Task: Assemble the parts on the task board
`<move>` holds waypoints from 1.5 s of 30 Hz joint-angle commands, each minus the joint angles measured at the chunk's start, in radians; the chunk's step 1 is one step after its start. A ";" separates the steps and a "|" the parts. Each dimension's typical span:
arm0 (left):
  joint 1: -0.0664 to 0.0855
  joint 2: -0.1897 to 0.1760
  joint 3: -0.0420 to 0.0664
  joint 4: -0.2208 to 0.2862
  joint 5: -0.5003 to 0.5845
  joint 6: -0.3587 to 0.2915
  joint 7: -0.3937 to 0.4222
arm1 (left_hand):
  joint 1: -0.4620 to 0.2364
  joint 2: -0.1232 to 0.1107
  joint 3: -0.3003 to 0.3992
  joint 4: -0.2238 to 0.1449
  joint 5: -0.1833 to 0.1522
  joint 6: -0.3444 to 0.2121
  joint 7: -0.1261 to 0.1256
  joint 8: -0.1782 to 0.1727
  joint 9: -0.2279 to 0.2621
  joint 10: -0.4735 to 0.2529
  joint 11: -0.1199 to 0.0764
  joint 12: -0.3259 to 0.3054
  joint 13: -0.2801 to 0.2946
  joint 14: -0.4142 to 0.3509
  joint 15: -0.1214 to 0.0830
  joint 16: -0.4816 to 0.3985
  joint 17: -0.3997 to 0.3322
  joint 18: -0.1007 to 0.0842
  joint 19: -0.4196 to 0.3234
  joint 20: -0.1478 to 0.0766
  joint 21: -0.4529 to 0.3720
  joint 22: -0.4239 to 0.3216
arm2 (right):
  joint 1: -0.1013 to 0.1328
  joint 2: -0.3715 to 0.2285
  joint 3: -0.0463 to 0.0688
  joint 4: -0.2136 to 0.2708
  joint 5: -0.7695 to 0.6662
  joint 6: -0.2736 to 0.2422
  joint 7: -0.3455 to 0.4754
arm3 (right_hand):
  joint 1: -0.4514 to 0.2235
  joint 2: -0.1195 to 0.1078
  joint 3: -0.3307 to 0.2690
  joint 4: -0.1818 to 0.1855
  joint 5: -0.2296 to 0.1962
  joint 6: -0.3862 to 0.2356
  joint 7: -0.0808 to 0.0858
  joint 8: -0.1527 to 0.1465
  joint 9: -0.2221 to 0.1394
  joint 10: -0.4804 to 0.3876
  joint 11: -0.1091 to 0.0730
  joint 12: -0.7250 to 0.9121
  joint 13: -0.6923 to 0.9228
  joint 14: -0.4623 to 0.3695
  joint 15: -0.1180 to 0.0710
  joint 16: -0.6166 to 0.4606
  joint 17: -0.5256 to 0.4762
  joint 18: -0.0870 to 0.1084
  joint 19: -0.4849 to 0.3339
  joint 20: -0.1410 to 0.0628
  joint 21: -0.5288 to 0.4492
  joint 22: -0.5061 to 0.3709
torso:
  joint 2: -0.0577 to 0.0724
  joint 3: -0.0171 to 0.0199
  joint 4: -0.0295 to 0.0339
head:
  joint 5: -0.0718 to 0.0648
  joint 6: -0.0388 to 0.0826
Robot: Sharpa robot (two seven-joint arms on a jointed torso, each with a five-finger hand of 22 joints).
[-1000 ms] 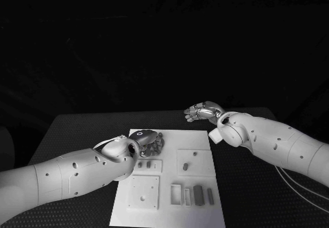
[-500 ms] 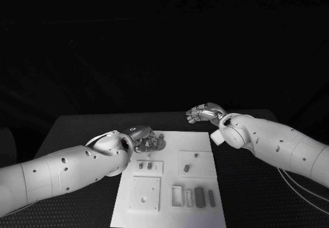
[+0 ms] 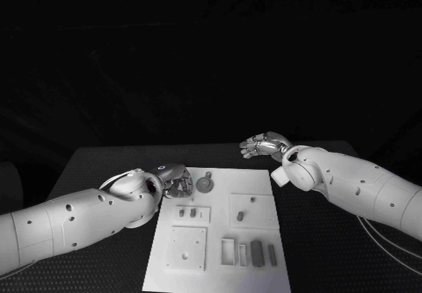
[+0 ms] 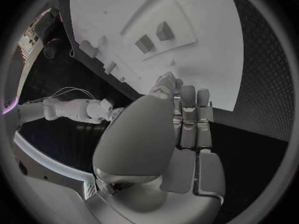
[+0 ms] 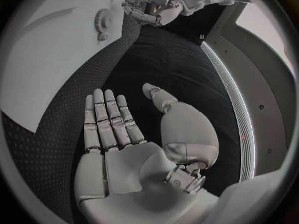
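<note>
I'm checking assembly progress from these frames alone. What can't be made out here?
- Task board, head view: its far-left corner lies behind the left robot hand.
- Round gear-like part: too small to tell whether it is seated or loose.
- Right robot hand, head view: seen from the palm side, palm only partly in view; the right wrist view shows it open.

A black table (image 3: 105,159) with a finely dotted, textured top stood under everything, its far edge meeting a dark backdrop; the same dotted surface (image 5: 37,134) showed in the right wrist view and beside the white plate in the left wrist view (image 4: 261,59). Thin pale cables (image 3: 378,238) trailed across the table's near right part
</note>
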 commanded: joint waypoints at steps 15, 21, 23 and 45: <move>-0.005 -0.017 -0.001 0.021 0.002 0.027 -0.009 | -0.010 0.001 0.010 0.001 -0.001 0.006 0.001 0.004 0.001 0.010 0.001 -0.006 0.000 0.003 -0.004 0.012 0.001 -0.014 0.008 -0.085 0.006 0.003 | 0.000 -0.002 0.000 0.001 -0.002 0.012 0.011 | -0.006 -0.001 -0.004 0.003 0.006 -0.007 0.037 0.004 -0.002 0.002 0.002 -0.005 -0.001 -0.008 0.001 0.006 -0.002 -0.001 -0.003 0.001 -0.006 0.002 | 0.001 0.0012 -0.0030 | 0.002 -0.003; -0.006 -0.017 -0.002 0.026 0.002 0.029 -0.006 | -0.010 0.001 0.011 0.001 -0.001 0.006 0.001 0.004 0.001 0.011 0.000 -0.006 0.000 0.004 -0.004 0.014 0.002 -0.013 0.008 -0.085 0.007 0.004 | 0.000 -0.002 0.000 0.001 -0.002 0.012 0.011 | -0.006 -0.001 -0.004 0.003 0.006 -0.007 0.037 0.004 -0.002 0.002 0.002 -0.005 -0.001 -0.009 0.001 0.006 -0.002 -0.001 -0.003 0.001 -0.006 0.002 | 0.001 0.0015 -0.0026 | 0.002 -0.004; -0.007 -0.016 -0.003 0.026 0.002 0.032 -0.006 | -0.010 0.001 0.011 0.001 -0.001 0.006 0.001 0.004 0.001 0.011 0.000 -0.006 0.000 0.004 -0.004 0.014 0.002 -0.013 0.008 -0.085 0.007 0.004 | 0.000 -0.001 0.000 0.001 -0.002 0.012 0.011 | -0.006 -0.001 -0.004 0.003 0.006 -0.007 0.037 0.004 -0.002 0.002 0.002 -0.005 -0.001 -0.009 0.001 0.006 -0.002 -0.001 -0.003 0.001 -0.006 0.002 | 0.001 0.0017 -0.0028 | 0.002 -0.004; -0.015 -0.001 -0.012 0.015 0.000 0.027 -0.011 | -0.009 0.002 0.015 0.000 -0.003 0.006 0.000 0.003 0.001 0.012 0.000 -0.008 0.000 0.008 -0.005 0.022 0.003 -0.012 0.013 -0.087 0.009 0.006 | 0.000 0.002 0.000 -0.001 -0.002 0.011 0.011 | -0.006 -0.001 -0.004 0.003 0.005 -0.007 0.037 0.005 -0.003 0.002 0.002 -0.005 -0.001 -0.009 0.001 0.006 -0.002 -0.001 -0.002 0.001 -0.007 0.003 | 0.001 0.0001 -0.0035 | -0.004 -0.006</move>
